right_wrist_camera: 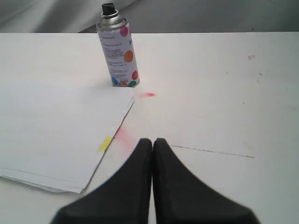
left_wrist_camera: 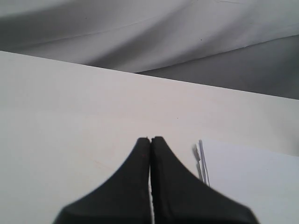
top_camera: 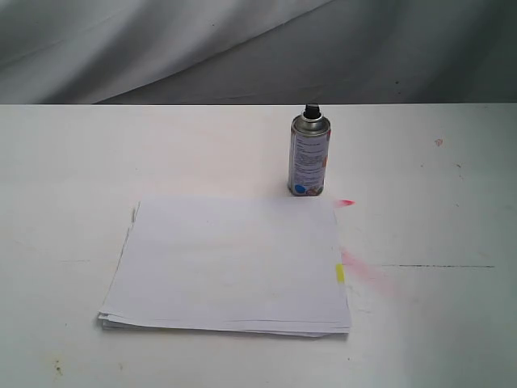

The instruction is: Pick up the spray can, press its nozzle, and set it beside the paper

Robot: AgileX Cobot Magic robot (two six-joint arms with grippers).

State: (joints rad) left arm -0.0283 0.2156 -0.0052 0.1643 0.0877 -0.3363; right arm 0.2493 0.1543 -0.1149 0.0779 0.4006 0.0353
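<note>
The spray can [top_camera: 309,155] stands upright on the white table, just behind the far right corner of the paper [top_camera: 230,263]. Its black nozzle [top_camera: 312,108] tops the silver rim. The right wrist view also has the spray can [right_wrist_camera: 119,52], its nozzle [right_wrist_camera: 108,8] and the paper [right_wrist_camera: 56,128] with a yellow tab [right_wrist_camera: 104,144]. My right gripper [right_wrist_camera: 153,140] is shut and empty, well short of the can, beside the paper's edge. My left gripper [left_wrist_camera: 150,138] is shut and empty over bare table near a corner of the paper [left_wrist_camera: 252,172]. Neither gripper appears in the exterior view.
Pink spray marks [top_camera: 363,268] stain the table right of the paper, with a small red fleck [top_camera: 346,202] by the can. A thin dark line [top_camera: 440,266] runs across the table at right. Grey cloth [top_camera: 242,48] hangs behind the table's far edge.
</note>
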